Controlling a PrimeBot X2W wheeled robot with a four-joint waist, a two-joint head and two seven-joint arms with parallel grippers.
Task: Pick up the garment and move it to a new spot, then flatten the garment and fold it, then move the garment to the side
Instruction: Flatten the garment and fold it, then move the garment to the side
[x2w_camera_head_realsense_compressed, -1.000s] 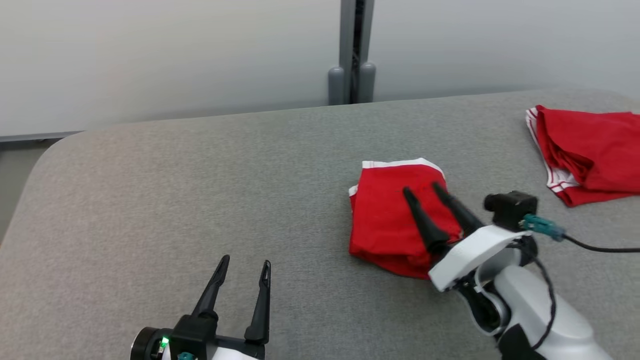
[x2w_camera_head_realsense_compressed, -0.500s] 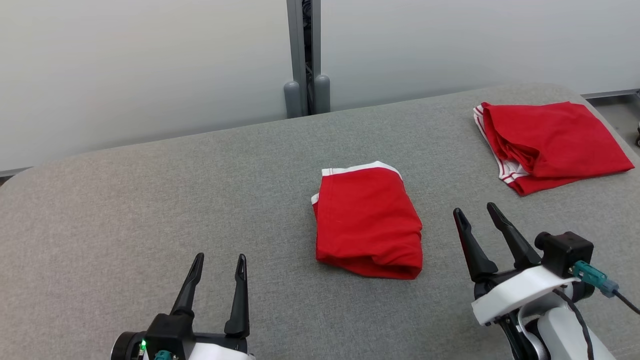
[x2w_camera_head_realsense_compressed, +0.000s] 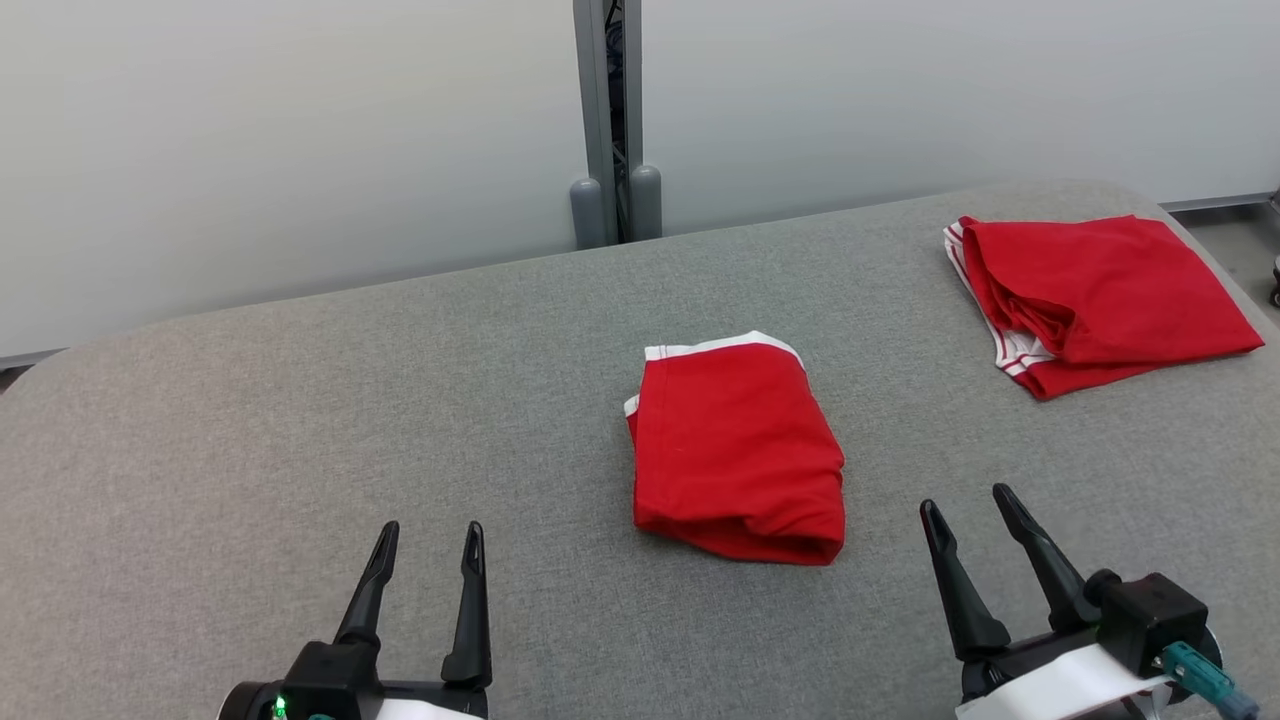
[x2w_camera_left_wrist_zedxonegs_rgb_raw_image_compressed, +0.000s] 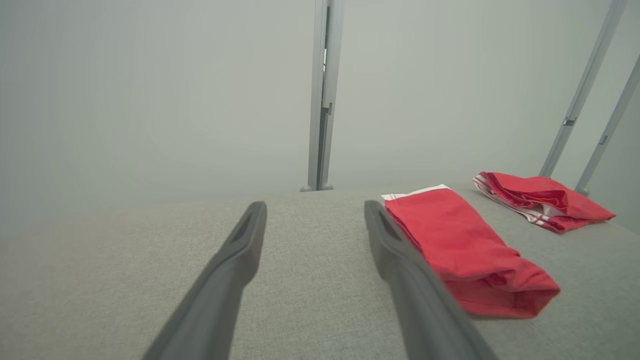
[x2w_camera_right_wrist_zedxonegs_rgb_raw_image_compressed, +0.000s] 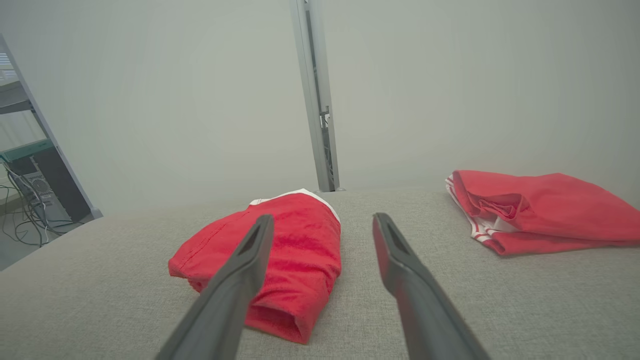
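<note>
Centrally, folded red garment (x2w_camera_head_realsense_compressed: 735, 455) lies flat; left hand (x2w_camera_head_realsense_compressed: 431, 528), right hand (x2w_camera_head_realsense_compressed: 964, 499) spread, empty.

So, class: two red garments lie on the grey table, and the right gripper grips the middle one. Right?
Not quite: in the head view the right gripper is open and apart from the middle garment, which lies free on the table. The rest holds.
</note>
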